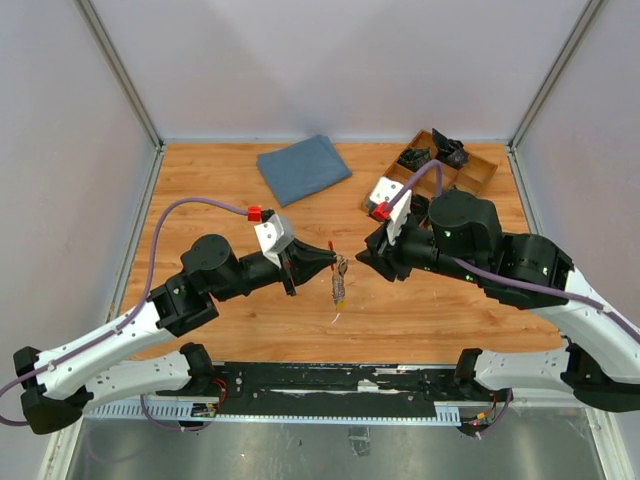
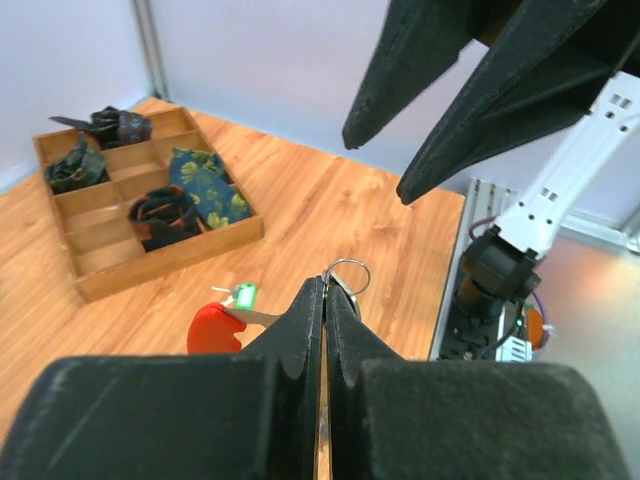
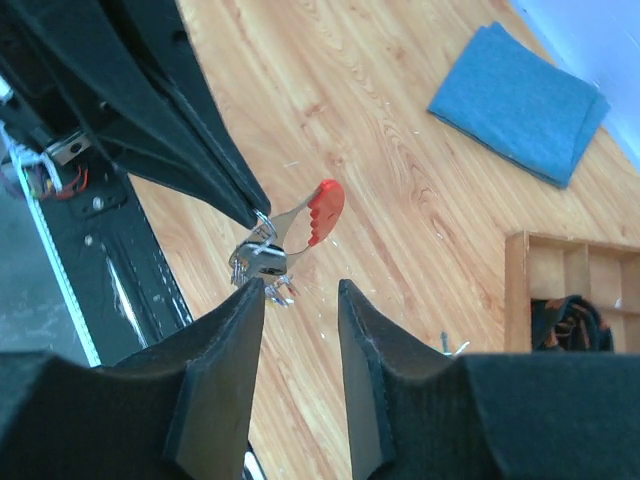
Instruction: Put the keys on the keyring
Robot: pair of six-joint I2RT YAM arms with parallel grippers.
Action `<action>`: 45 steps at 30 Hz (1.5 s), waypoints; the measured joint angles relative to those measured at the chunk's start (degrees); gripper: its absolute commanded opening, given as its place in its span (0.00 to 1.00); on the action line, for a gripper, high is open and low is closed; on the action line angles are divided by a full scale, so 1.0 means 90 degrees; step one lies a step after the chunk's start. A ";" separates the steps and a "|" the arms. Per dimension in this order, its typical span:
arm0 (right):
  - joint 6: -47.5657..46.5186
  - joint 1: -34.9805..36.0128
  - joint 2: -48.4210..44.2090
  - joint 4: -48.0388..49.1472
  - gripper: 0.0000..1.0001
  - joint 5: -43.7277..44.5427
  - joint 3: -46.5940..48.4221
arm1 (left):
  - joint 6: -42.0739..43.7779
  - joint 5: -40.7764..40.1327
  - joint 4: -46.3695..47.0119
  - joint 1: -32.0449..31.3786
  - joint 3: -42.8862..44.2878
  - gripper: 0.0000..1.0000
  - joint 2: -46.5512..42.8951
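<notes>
My left gripper [image 1: 332,260] is shut on a small silver wire ring [image 2: 347,271] at its fingertips, held above the table. The keyring's red curved piece [image 3: 325,211] on a silver shank sticks out beside it; it also shows in the left wrist view [image 2: 212,328]. The keys [image 3: 258,264], a silver-grey bunch, hang from the ring just below the left fingertips and show in the top view [image 1: 341,283]. A small green tag [image 2: 243,296] lies on the table toward the tray. My right gripper [image 3: 300,288] is open and empty, its left finger close to the keys, facing the left gripper [image 1: 362,256].
A folded blue cloth [image 1: 303,168] lies at the back middle. A wooden compartment tray [image 1: 478,176] with dark rolled items stands at the back right. A small pale scrap [image 1: 336,318] lies on the table below the keys. The black base rail [image 1: 340,378] runs along the near edge.
</notes>
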 measured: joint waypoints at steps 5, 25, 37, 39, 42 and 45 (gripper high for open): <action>0.1032 0.0000 -0.0600 0.1209 0.38 0.0580 -0.1134 | -0.0187 -0.0627 0.0075 0.0000 -0.0083 0.01 -0.0126; 0.3655 -0.0002 -0.0459 0.2747 0.30 0.1093 -0.2106 | -0.0379 -0.1394 0.0097 0.0000 -0.0107 0.00 -0.0134; 0.3789 -0.0034 -0.0342 0.2669 0.31 0.1098 -0.2106 | -0.0372 -0.1389 0.0097 0.0000 -0.0107 0.01 -0.0136; 0.3793 -0.0039 -0.0350 0.2635 0.31 0.1124 -0.2106 | -0.0372 -0.1389 0.0095 0.0000 -0.0107 0.01 -0.0141; 0.3796 -0.0049 -0.0374 0.2625 0.31 0.1166 -0.2118 | -0.0372 -0.1389 0.0095 0.0000 -0.0107 0.01 -0.0160; 0.3798 -0.0053 -0.0410 0.2608 0.30 0.1239 -0.2135 | -0.0372 -0.1389 0.0097 0.0000 -0.0107 0.00 -0.0177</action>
